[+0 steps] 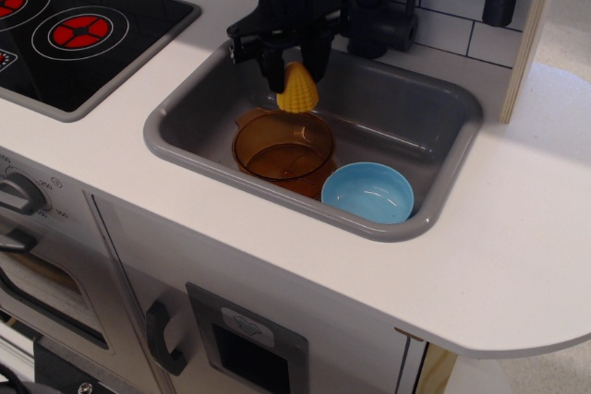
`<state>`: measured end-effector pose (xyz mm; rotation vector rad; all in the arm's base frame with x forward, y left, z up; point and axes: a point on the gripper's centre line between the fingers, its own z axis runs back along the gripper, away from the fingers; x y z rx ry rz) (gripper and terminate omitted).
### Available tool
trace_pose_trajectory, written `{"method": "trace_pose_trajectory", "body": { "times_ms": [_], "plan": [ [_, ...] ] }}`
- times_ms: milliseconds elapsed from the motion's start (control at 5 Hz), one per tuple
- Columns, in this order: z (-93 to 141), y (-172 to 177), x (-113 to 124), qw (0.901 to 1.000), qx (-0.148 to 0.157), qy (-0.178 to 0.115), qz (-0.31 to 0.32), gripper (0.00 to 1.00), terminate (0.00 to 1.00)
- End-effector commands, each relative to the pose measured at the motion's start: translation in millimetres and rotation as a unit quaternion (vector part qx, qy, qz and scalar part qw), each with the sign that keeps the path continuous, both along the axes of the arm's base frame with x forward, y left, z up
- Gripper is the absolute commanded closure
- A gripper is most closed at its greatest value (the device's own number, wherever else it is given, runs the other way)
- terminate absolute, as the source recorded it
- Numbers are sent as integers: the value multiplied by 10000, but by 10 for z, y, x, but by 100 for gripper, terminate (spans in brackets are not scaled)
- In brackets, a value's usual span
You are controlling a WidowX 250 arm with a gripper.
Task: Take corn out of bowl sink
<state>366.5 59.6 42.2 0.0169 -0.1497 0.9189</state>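
My gripper [294,69] is shut on the yellow corn [297,91] and holds it in the air over the back left part of the grey sink [175,103], just above the far rim of the orange pot. The corn hangs point up between the black fingers. The light blue bowl [367,193] sits empty at the sink's front right, well apart from the gripper.
A transparent orange pot with handles [283,148] stands in the sink beside the bowl. A black faucet [379,16] rises behind the sink. A green pepper is mostly hidden behind the arm. A stove top [74,29] lies at the left.
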Motion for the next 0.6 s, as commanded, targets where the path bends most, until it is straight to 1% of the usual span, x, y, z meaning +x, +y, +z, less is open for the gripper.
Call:
{"method": "trace_pose_trajectory", "body": {
  "times_ms": [0, 200, 400],
  "plan": [
    [154, 317, 222, 9994, 155, -314, 76, 100, 0],
    [97, 419, 241, 9992, 258, -288, 81, 100, 0],
    [41, 541, 233, 9992, 290, -241, 129, 100, 0]
  ]
}}
